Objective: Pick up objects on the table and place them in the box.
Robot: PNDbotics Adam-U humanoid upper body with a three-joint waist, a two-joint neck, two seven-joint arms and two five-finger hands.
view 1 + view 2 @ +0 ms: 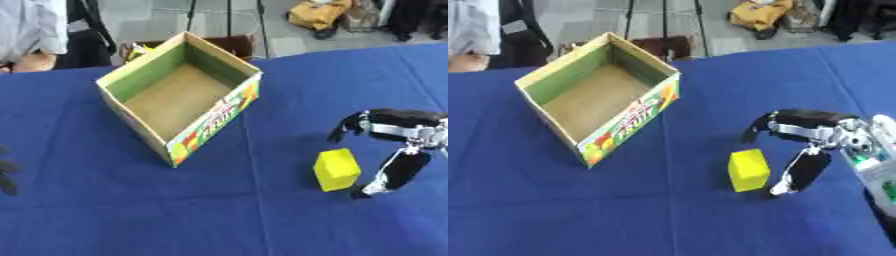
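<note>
A small bright yellow block (336, 169) stands on the blue tablecloth (262, 215), well to the right of and nearer than the open cardboard box with fruit print (179, 95), which is empty. Just right of the block, the black right hand (815, 145) is spread open around it without gripping. Only dark fingertips of the left hand (5, 172) show left of the box; I cannot tell their state.

The right hand (802, 145) reached in from the right edge of the frame, at mid-height, its silver wrist showing at the far right. Its black fingers (763, 127) curved downward on the upper side while the thumb (798, 175) pointed down and left below, spread wide apart. The left hand (5, 175) showed only as dark fingertips at the lower left edge.
</note>
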